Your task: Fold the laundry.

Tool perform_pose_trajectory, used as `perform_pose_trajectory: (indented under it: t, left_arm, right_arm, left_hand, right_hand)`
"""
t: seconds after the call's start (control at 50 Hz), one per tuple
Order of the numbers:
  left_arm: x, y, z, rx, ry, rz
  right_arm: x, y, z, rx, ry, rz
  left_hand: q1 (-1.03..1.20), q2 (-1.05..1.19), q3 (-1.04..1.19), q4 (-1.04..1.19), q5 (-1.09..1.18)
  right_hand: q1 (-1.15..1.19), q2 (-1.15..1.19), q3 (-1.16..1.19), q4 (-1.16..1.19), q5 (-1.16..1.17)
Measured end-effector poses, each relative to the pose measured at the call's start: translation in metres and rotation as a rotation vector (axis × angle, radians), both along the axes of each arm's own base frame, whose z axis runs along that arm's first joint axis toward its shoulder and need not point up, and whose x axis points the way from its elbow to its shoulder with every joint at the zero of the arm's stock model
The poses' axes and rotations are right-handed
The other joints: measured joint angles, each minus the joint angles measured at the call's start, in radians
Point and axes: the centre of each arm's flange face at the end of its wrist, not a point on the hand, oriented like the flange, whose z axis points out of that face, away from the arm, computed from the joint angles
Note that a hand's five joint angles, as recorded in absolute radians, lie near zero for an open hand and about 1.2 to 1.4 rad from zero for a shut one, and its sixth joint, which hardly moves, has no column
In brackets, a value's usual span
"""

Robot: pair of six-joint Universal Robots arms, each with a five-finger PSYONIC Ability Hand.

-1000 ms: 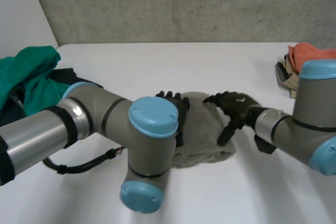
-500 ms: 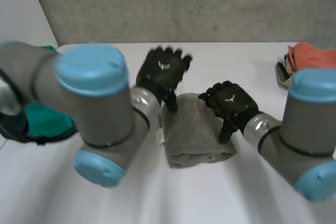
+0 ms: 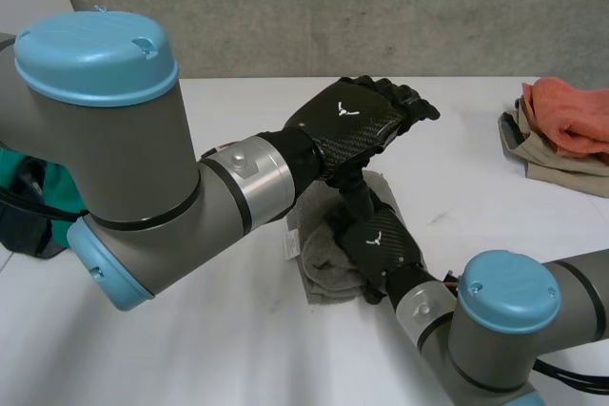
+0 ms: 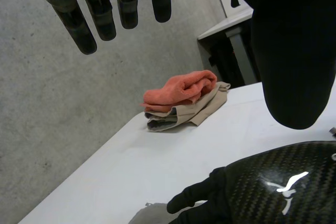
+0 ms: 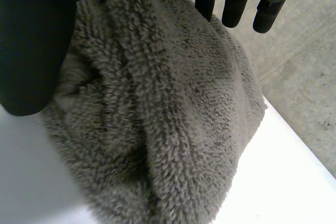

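Folded grey towel [image 3: 322, 265] lies mid-frame on the bench [image 3: 190, 349]. The right robot hand [image 3: 381, 242] lies over its right part, fingers [image 5: 234, 4] straight, grasping nothing. The left robot hand [image 3: 357, 125] hangs above it, released. Bare bench lower left; a folded stack [image 3: 561, 130] sits at the right edge.

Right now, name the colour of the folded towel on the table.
Plain grey; the towel shows best in the right wrist view.
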Motion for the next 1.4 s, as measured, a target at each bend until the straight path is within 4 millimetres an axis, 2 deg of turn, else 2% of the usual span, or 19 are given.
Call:
perform_pose_trajectory:
  t: [0.22, 0.28, 0.3, 0.34, 0.46, 0.62, 0.68, 0.7, 0.76, 0.78, 0.82, 0.84, 0.9, 1.0, 1.06, 1.08, 1.16, 1.3, 1.4]
  left_arm:
    - [0.000, -0.001, 0.000, -0.003, 0.001, 0.004]
    - [0.000, -0.001, 0.000, -0.003, 0.001, 0.004]
    - [0.000, -0.001, 0.000, -0.003, 0.001, 0.004]
    - [0.000, -0.001, -0.001, -0.003, 0.001, 0.004]
    - [0.002, -0.004, 0.004, -0.013, 0.009, 0.013]
    - [0.014, -0.015, 0.035, -0.083, 0.077, 0.054]
    - [0.016, -0.018, 0.046, -0.103, 0.113, 0.065]
    - [0.017, -0.020, 0.053, -0.108, 0.140, 0.070]
    - [0.019, -0.022, 0.062, -0.108, 0.184, 0.076]
    - [0.019, -0.022, 0.064, -0.108, 0.191, 0.077]
    - [0.022, -0.023, 0.071, -0.103, 0.227, 0.080]
    - [0.022, -0.023, 0.073, -0.102, 0.233, 0.080]
    - [0.024, -0.023, 0.076, -0.094, 0.255, 0.082]
    - [0.024, -0.021, 0.073, -0.079, 0.253, 0.082]
    - [0.024, -0.021, 0.069, -0.071, 0.244, 0.081]
    - [0.024, -0.021, 0.067, -0.069, 0.241, 0.081]
    - [0.023, -0.021, 0.063, -0.062, 0.232, 0.080]
    - [0.021, -0.022, 0.055, -0.043, 0.216, 0.080]
    - [0.021, -0.022, 0.049, -0.030, 0.205, 0.079]
  right_arm:
    - [0.011, -0.015, 0.005, -0.075, -0.054, 0.006]
    - [0.014, -0.020, 0.005, -0.088, -0.063, 0.008]
    - [0.014, -0.020, 0.005, -0.089, -0.063, 0.008]
    - [0.017, -0.025, 0.006, -0.099, -0.071, 0.007]
    - [0.016, -0.050, 0.021, -0.153, -0.103, -0.038]
    - [-0.003, -0.112, 0.074, -0.305, -0.189, -0.149]
    - [-0.017, -0.141, 0.106, -0.398, -0.230, -0.197]
    - [-0.028, -0.162, 0.128, -0.464, -0.254, -0.232]
    - [-0.050, -0.192, 0.157, -0.556, -0.282, -0.276]
    - [-0.053, -0.195, 0.159, -0.565, -0.284, -0.280]
    - [-0.078, -0.224, 0.179, -0.637, -0.297, -0.310]
    - [-0.082, -0.228, 0.181, -0.646, -0.298, -0.314]
    - [-0.117, -0.260, 0.190, -0.699, -0.294, -0.340]
    - [-0.179, -0.302, 0.176, -0.717, -0.259, -0.362]
    - [-0.198, -0.313, 0.166, -0.710, -0.246, -0.357]
    - [-0.218, -0.324, 0.149, -0.690, -0.236, -0.343]
    - [-0.254, -0.340, 0.105, -0.628, -0.225, -0.296]
    - [-0.290, -0.341, 0.032, -0.493, -0.218, -0.219]
    - [-0.307, -0.334, 0.015, -0.460, -0.208, -0.212]
  left_hand:
    - [0.000, 0.000, 0.000, 0.000, 0.000]
    - [0.000, 0.000, 0.000, 0.000, 0.000]
    - [0.000, 0.000, 0.000, 0.000, 0.000]
    - [0.000, 0.000, 0.000, 0.000, 0.000]
    - [0.000, 0.000, 0.000, 0.000, 0.000]
    - [0.000, 0.000, 0.000, 0.000, 0.000]
    - [0.000, 0.000, 0.000, 0.000, 0.000]
    - [0.000, 0.000, 0.000, 0.000, 0.000]
    - [0.000, 0.000, 0.000, 0.000, 0.000]
    - [0.000, 0.000, 0.000, 0.000, 0.000]
    - [0.000, 0.000, 0.000, 0.000, 0.000]
    - [0.000, 0.000, 0.000, 0.000, 0.000]
    - [0.000, 0.000, 0.000, 0.000, 0.000]
    - [0.000, 0.000, 0.000, 0.000, 0.000]
    - [0.000, 0.000, 0.000, 0.000, 0.000]
    - [0.000, 0.000, 0.000, 0.000, 0.000]
    - [0.000, 0.000, 0.000, 0.000, 0.000]
    - [0.000, 0.000, 0.000, 0.000, 0.000]
    - [0.000, 0.000, 0.000, 0.000, 0.000]
  right_hand:
    - [0.117, 0.125, 0.136, 0.137, 0.119]
    - [0.439, 0.457, 0.444, 0.443, 0.404]
    - [0.453, 0.471, 0.472, 0.471, 0.419]
    - [0.778, 0.865, 0.859, 0.871, 0.793]
    - [0.795, 0.909, 0.920, 0.965, 0.832]
    - [0.795, 0.909, 0.923, 0.973, 0.832]
    - [0.795, 0.909, 0.924, 0.977, 0.832]
    - [0.795, 0.909, 0.924, 0.977, 0.832]
    - [0.795, 0.909, 0.924, 0.979, 0.832]
    - [0.795, 0.909, 0.924, 0.979, 0.832]
    - [0.795, 0.909, 0.924, 0.980, 0.832]
    - [0.795, 0.909, 0.924, 0.980, 0.832]
    - [0.795, 0.909, 0.924, 0.980, 0.832]
    - [0.795, 0.909, 0.924, 0.980, 0.832]
    - [0.795, 0.909, 0.924, 0.981, 0.832]
    - [0.795, 0.909, 0.924, 0.982, 0.833]
    - [0.795, 0.909, 0.924, 0.983, 0.833]
    - [0.795, 0.909, 0.924, 0.985, 0.865]
    - [0.795, 0.909, 0.924, 0.986, 0.886]
